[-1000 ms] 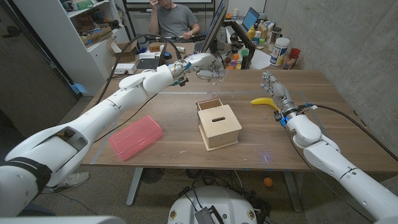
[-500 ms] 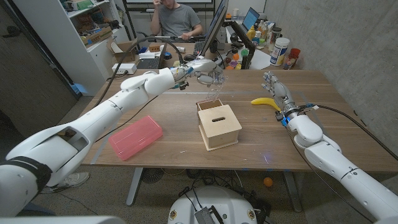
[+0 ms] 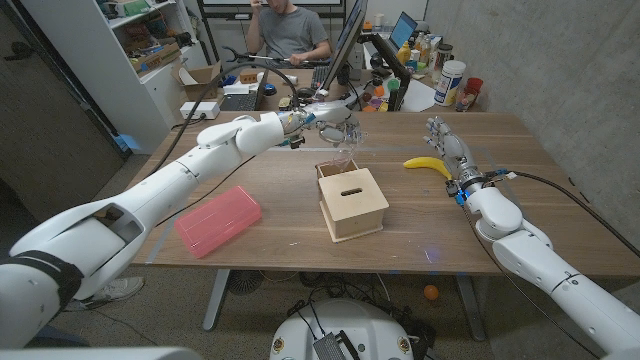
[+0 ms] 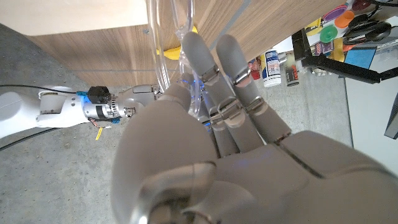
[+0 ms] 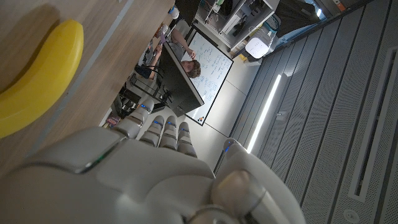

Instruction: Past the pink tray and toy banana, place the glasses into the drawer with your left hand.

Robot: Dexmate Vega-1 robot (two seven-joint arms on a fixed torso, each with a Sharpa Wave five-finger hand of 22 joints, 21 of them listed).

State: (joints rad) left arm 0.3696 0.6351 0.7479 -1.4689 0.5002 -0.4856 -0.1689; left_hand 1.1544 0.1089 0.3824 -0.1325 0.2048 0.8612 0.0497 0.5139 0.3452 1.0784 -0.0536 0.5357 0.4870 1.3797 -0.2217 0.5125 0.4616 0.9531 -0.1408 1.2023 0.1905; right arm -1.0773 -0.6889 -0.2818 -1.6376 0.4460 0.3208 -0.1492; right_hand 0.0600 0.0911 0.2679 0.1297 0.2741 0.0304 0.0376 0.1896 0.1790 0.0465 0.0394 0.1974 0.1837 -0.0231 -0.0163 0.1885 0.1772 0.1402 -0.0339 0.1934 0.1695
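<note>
left hand [image 3: 335, 118] pinching the glasses [image 3: 345, 135] hangs right over the open drawer [image 3: 338, 168], just needs lowering; right hand [image 3: 445, 150] idle, fingers apart

On the wooden table [image 3: 560, 215] the count is short: one pink tray [image 3: 218, 220], one toy banana [image 3: 427, 165], one wooden drawer [image 3: 351, 200] box with a single slot in its top, and one pair of clear glasses [image 3: 343, 131] — held above the drawer box by the left hand [image 3: 322, 112]. Two robot hands are at the table, the left one and the right hand [image 3: 445, 148], which holds nothing beside the banana. Behind the table sits one person [image 3: 285, 25], and one white tub [image 3: 450, 82] stands out among small bottles on the far desk — too many and too small to count.
</note>
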